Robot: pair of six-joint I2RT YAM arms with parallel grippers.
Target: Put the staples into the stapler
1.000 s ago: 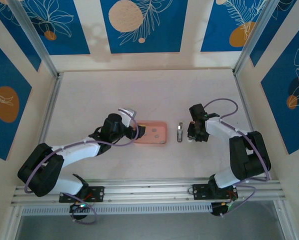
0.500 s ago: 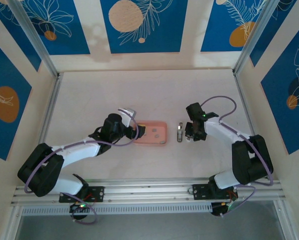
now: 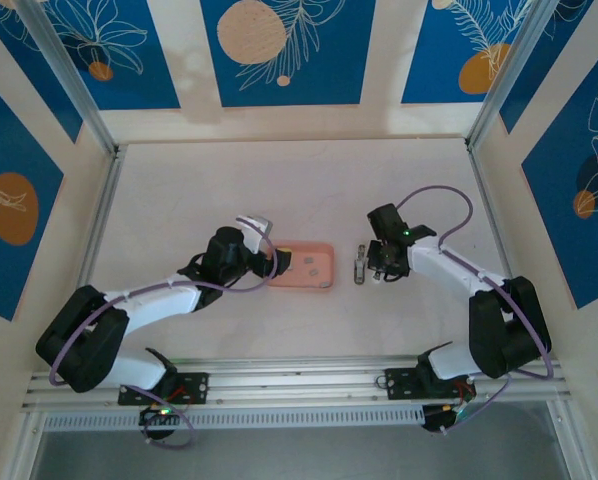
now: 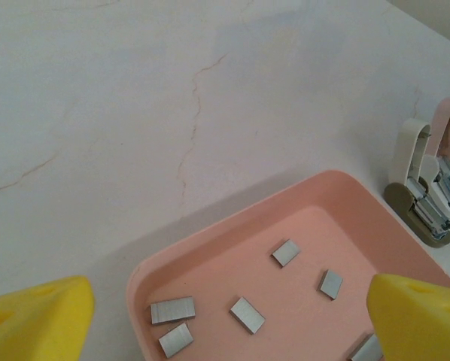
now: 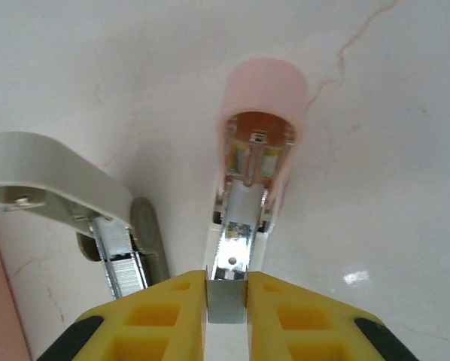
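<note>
Grey staples (image 4: 247,313) lie loose in the pink tray (image 4: 210,248); the left gripper (image 3: 273,265) hangs over the tray's left end, fingers spread wide with the strips between and below them; just right of the tray stands the stapler (image 3: 360,264), flipped open; beyond it the right gripper (image 3: 376,270) pinches what looks like one grey strip (image 5: 226,299) at the open magazine.

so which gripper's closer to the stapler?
Right. The right gripper is at the stapler, pinching a staple strip; the left gripper hangs open over the pink tray.
</note>
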